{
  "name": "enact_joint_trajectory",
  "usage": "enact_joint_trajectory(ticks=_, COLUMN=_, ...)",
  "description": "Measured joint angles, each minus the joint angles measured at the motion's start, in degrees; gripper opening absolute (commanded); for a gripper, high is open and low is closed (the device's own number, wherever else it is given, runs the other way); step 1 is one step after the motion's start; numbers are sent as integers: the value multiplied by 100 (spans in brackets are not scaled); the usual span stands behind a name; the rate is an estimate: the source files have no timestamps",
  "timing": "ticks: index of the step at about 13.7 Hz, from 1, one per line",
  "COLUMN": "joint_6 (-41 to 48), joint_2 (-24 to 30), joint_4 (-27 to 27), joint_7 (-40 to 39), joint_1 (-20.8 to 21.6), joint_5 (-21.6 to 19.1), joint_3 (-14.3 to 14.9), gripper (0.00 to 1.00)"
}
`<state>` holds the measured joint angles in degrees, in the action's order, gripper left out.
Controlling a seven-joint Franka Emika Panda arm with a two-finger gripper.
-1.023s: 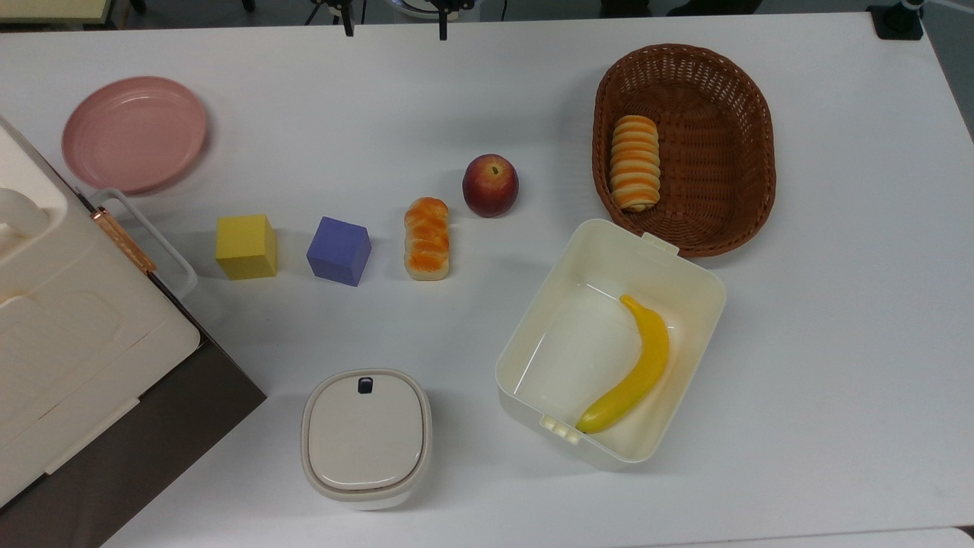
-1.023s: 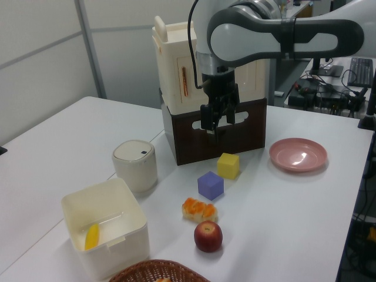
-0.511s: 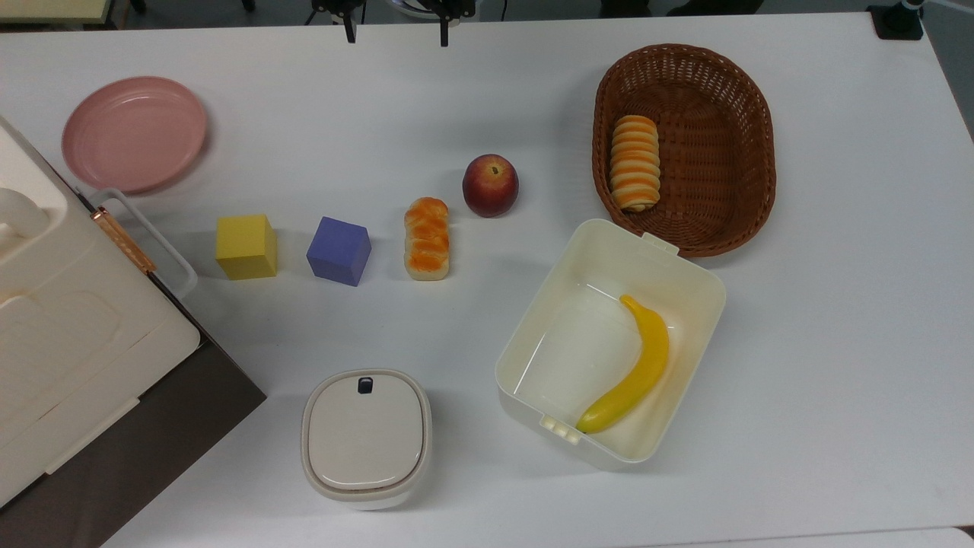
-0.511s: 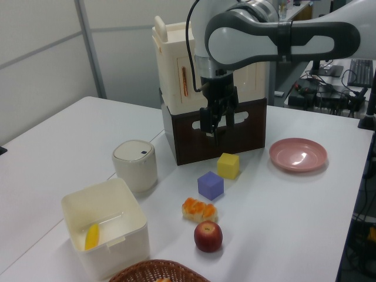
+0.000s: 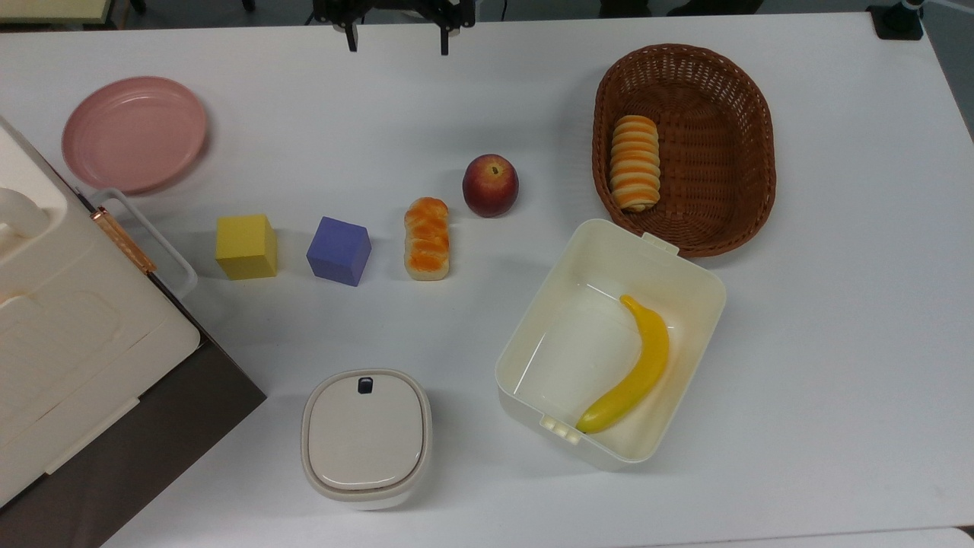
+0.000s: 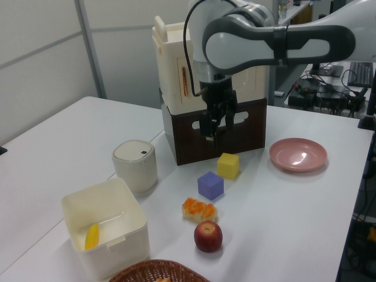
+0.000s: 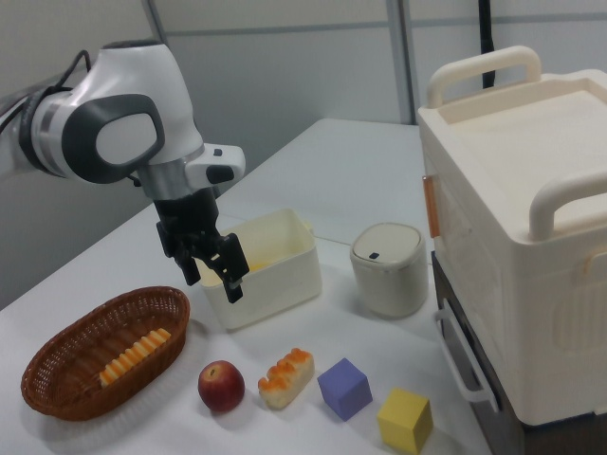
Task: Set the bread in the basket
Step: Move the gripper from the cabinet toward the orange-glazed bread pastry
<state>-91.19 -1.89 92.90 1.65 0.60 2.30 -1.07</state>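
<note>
We see the big white bench (image 5: 837, 365) first, with lots of things on it. The brown basket (image 5: 757, 129) sits at the top view's right, and a long stripy roll (image 5: 635, 162) already lies inside it. A cream tub (image 5: 685, 281) with a banana (image 5: 635, 369) stands just beside the basket. The bread (image 5: 428, 238) lies flat on the bench, between the purple cube (image 5: 339, 250) and the apple (image 5: 491, 185), well apart from the basket.

The gripper (image 7: 213, 272) hangs up in the air, not touching anything. Its fingers (image 7: 233, 287) are spread apart and hold nothing.

What could go wrong? We think the fingers could bump the purple cube or the apple on the way down, because both sit near the bread. The apple could roll away. The bread looks shiny and lumpy, so it might slip out if we grab it crooked. We could also drop it in the tub by mistake, since the tub is so near the basket. It might land on the stripy roll and tip over.
</note>
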Motion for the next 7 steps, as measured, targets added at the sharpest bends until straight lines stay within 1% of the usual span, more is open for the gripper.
enact_joint_trajectory(ticks=7, joint_6=-9, joint_2=-313, joint_4=27, joint_7=84, joint_1=1, joint_5=-2, joint_3=0, gripper=100)
